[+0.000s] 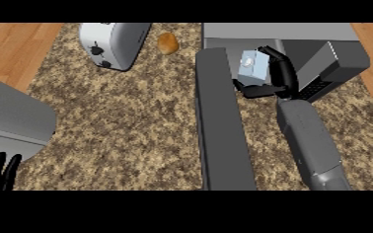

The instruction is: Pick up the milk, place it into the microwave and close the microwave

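Right black hand was clamped round the small pale-blue milk carton, grey microwave just beyond, its open door to its left.

Left hand: fingers straight.

No text, label or number can be read on the milk carton, microwave or toaster.

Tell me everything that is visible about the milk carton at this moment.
The milk is a small carton, pale blue and white, with a white mark on its face. It looks like cardboard. It is tilted, held by the right hand, whose black fingers curl over its right side while the thumb lies under it. It sits at the mouth of the microwave, just right of the open door.
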Tool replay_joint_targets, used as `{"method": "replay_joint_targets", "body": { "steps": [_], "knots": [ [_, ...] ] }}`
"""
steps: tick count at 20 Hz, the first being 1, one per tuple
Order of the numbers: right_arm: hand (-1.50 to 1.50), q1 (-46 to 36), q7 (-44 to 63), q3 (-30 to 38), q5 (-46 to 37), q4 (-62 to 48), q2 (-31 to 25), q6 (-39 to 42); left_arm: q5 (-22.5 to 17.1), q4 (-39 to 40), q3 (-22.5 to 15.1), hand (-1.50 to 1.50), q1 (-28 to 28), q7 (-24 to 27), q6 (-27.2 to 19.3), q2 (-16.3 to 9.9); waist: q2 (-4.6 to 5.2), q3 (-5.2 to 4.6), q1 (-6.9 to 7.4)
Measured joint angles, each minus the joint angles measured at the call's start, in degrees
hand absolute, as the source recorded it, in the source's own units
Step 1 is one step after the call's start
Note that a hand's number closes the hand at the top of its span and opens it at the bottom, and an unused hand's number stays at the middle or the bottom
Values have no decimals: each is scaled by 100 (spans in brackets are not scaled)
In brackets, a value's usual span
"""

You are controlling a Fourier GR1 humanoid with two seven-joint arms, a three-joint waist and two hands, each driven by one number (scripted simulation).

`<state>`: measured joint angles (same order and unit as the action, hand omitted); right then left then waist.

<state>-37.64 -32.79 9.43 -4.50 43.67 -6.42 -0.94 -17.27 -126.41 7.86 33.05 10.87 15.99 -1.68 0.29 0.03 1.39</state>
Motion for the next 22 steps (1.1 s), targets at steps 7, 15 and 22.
{"method": "replay_joint_targets", "body": {
  "steps": [7,15,22],
  "knots": [
    [150,-1197,-449,276,-142,-1585,-136,-297,-30,167,42,-150,-178,39,152,-23,52,8,118],
    [150,-1920,-900,406,-402,-2611,-380,-844,-103,314,62,-150,-461,21,273,-127,157,25,324],
    [150,-2292,-998,499,-517,-3057,-514,-1357,-16,385,-36,-150,-702,-11,258,-119,213,24,489]
  ]
}}
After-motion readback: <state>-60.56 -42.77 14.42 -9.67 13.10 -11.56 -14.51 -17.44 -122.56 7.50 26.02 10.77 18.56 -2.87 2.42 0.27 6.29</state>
